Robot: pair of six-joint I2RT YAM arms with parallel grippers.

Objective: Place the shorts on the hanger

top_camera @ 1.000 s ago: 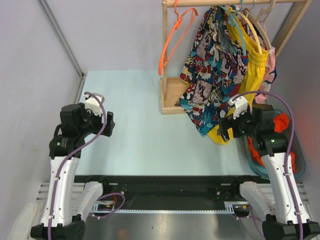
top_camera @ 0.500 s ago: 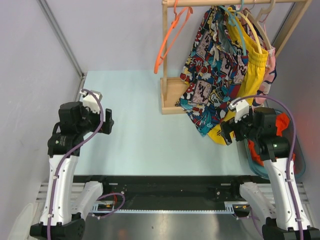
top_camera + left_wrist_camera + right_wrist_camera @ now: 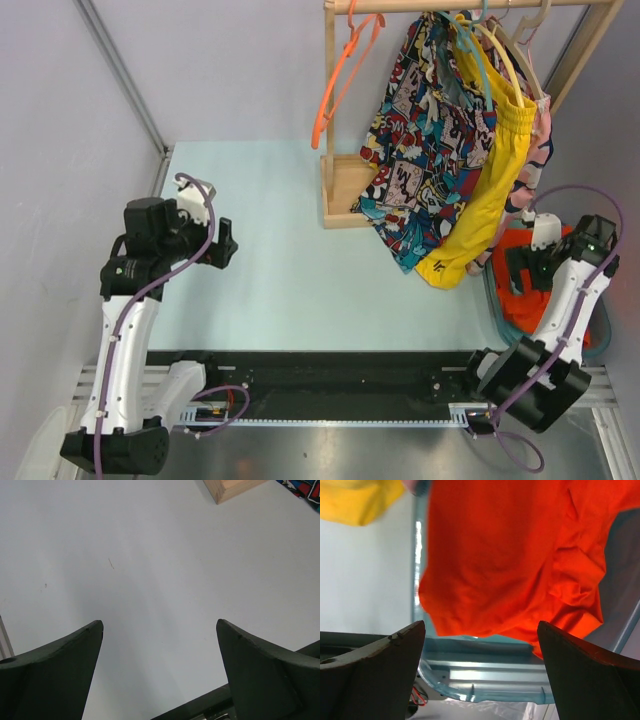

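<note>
hovering over the shorts [image 3: 510,555] with the right gripper [image 3: 481,625], jaws spread wide and nothing between them. to be found heaped in the bin [image 3: 485,682] at the right edge of the table [image 3: 150,555], those shorts, well apart from the hanger [image 3: 340,75] hooked on the left end of the rack [image 3: 328,120]. holding the left gripper [image 3: 160,625] wide apart too, empty, over bare table. several risks from here, by judgement only. could pinch a loose fold instead of the waistband, with no drawstring or elastic visible in the wrist view, and so lift a bunched lump unlikely to spread across the hanger. could strike the rim or wall of the bin on the way down, given the lower edge of the cloth lying so close to it, and drag or tip the bin. could brush the yellow shorts [image 3: 490,190] dangling just beside the bin, setting them swinging or pulling them along with the grab. could lose the cloth mid-lift if taken by a thin edge only. worth care at the far end as well: hanger tilted and hooked only lightly, so apt to swing or drop at a careless touch.
</note>
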